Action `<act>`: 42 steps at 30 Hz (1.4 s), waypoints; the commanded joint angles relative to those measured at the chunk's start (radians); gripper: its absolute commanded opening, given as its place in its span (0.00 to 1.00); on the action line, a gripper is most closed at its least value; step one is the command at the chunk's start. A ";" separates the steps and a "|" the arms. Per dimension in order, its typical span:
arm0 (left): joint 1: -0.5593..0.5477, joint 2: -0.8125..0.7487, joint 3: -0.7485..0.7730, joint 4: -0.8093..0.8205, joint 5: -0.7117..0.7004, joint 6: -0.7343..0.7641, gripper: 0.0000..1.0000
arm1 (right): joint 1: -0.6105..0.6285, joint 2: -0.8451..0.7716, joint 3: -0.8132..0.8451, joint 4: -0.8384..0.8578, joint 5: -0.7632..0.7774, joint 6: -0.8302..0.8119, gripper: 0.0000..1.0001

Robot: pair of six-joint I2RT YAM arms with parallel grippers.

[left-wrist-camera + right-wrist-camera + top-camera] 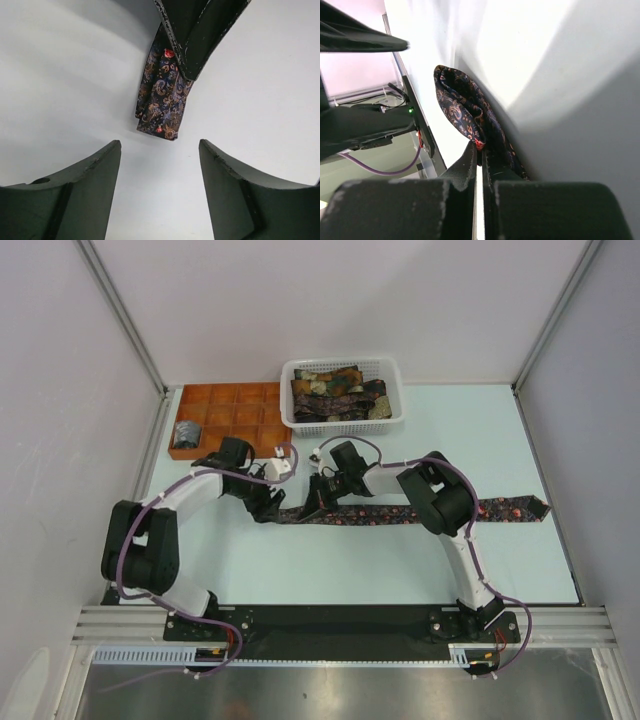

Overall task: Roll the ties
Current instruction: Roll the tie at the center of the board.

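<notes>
A dark tie (372, 515) with small pink-red marks lies stretched across the table, its wide end at the right. Its left end is folded over (162, 100). My right gripper (318, 500) is shut on that folded end (460, 107), pinching the fabric at its fingertips (480, 150). In the left wrist view its dark fingers (197, 35) come down from the top onto the tie. My left gripper (267, 506) is open just left of the fold, with bare table between its fingers (160, 147) and no contact with the fabric.
A white mesh basket (343, 418) at the back holds several more ties. Left of it stands an orange compartment tray (235, 400) with one rolled tie (187, 433) in a corner cell. Grey walls close in both sides.
</notes>
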 commanded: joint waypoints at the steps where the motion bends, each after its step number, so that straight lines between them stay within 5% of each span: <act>1: 0.025 -0.055 -0.028 -0.009 0.119 -0.172 0.70 | -0.002 0.011 0.029 -0.022 0.014 -0.027 0.00; 9: -0.042 -0.012 0.046 0.051 0.023 0.079 0.88 | 0.009 -0.020 0.028 0.006 -0.008 -0.016 0.00; 16: -0.151 0.088 0.058 0.039 -0.070 0.279 0.89 | 0.006 -0.029 0.029 0.015 -0.012 -0.013 0.00; 22: -0.187 0.166 0.099 0.023 -0.094 0.313 0.78 | 0.010 -0.049 0.031 0.029 -0.029 -0.009 0.03; 26: -0.197 0.192 0.119 -0.023 -0.102 0.365 0.56 | 0.009 -0.060 0.026 0.040 -0.044 0.000 0.07; 30: -0.201 0.188 0.101 -0.032 -0.100 0.386 0.43 | 0.004 -0.073 0.031 0.046 -0.052 0.013 0.23; 34: -0.202 0.172 0.081 -0.038 -0.094 0.396 0.37 | -0.014 -0.090 0.035 0.037 -0.048 0.017 0.41; 42: -0.202 0.164 0.067 -0.027 -0.091 0.383 0.37 | -0.019 -0.064 0.074 -0.020 -0.041 -0.029 0.37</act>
